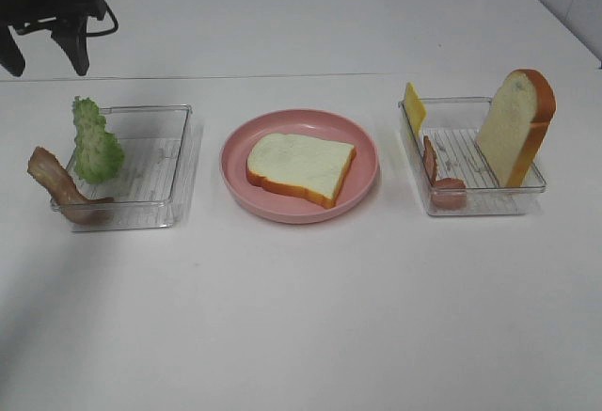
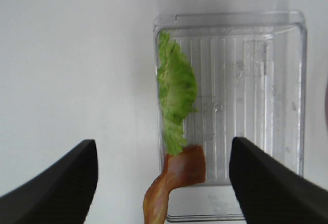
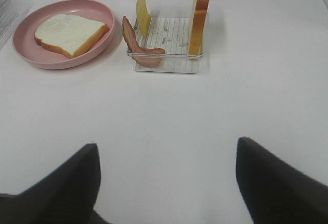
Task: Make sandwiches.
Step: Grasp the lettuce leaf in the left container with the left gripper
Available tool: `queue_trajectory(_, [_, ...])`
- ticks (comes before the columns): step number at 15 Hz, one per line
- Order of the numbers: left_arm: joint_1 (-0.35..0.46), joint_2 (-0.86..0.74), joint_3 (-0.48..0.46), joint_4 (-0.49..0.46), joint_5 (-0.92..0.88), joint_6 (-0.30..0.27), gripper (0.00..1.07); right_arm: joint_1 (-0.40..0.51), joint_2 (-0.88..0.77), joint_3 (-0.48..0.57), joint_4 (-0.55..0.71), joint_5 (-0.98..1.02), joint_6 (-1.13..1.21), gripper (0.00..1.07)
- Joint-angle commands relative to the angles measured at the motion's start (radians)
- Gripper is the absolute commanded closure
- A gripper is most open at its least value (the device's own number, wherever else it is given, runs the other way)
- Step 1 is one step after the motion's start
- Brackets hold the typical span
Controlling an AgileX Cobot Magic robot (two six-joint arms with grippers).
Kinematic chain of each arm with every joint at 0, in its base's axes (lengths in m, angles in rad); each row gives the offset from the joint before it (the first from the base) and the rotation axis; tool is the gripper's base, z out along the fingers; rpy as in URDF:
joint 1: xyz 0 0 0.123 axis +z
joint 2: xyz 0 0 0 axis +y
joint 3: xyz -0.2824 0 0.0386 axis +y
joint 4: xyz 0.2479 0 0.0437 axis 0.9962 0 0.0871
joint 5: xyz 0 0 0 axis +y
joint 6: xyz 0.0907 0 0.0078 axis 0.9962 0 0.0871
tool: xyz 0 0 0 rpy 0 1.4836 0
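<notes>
Left fingers (image 2: 61,183) and right fingers (image 3: 271,183) are held spread, gripping nothing. One bread slice (image 1: 299,166) is laid on the pink plate (image 1: 292,212) at worktop (image 1: 301,326) centre; lettuce (image 1: 96,143) and a bacon strip (image 1: 52,178) are kept at nine o'clock, cheese (image 1: 414,107), a second strip (image 1: 442,183) and upright bread (image 1: 513,129) at three.

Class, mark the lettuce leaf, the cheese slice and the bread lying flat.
lettuce leaf (image 1: 97,143), exterior high view, leaf's middle
cheese slice (image 1: 414,108), exterior high view, yellow face
flat bread slice (image 1: 299,165), exterior high view, white centre
</notes>
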Motion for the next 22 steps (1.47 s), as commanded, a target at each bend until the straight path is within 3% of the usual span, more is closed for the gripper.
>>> queue_trajectory(1, [-0.001,0.010,0.044,0.015,0.023,-0.015,0.38,-0.007,-0.015,0.001,0.004,-0.010,-0.005,0.37])
queue_trajectory(9, [-0.001,0.096,0.045,-0.012,-0.102,-0.018,0.38,-0.007,-0.015,0.001,0.004,-0.010,-0.005,0.37])
queue_trajectory(11, [-0.001,0.119,0.045,-0.065,-0.148,-0.016,0.42,-0.007,-0.015,0.001,0.004,-0.010,-0.005,0.37])
queue_trajectory(16, [-0.001,0.160,0.045,-0.072,-0.129,-0.014,0.44,-0.007,-0.015,0.001,0.004,-0.010,-0.005,0.37])
queue_trajectory(18, [-0.001,0.161,0.045,-0.070,-0.133,-0.014,0.51,-0.007,-0.015,0.001,0.004,-0.010,-0.005,0.37])
queue_trajectory(19, [-0.001,0.165,0.045,-0.070,-0.132,-0.014,0.68,-0.007,-0.015,0.001,0.004,-0.010,-0.005,0.37])
queue_trajectory(21, [-0.001,0.166,0.045,-0.070,-0.132,-0.014,0.86,-0.007,-0.015,0.001,0.004,-0.010,-0.005,0.37])
queue_trajectory(22, [-0.001,0.166,0.045,-0.070,-0.132,-0.014,0.86,-0.007,-0.015,0.001,0.004,-0.010,-0.005,0.37])
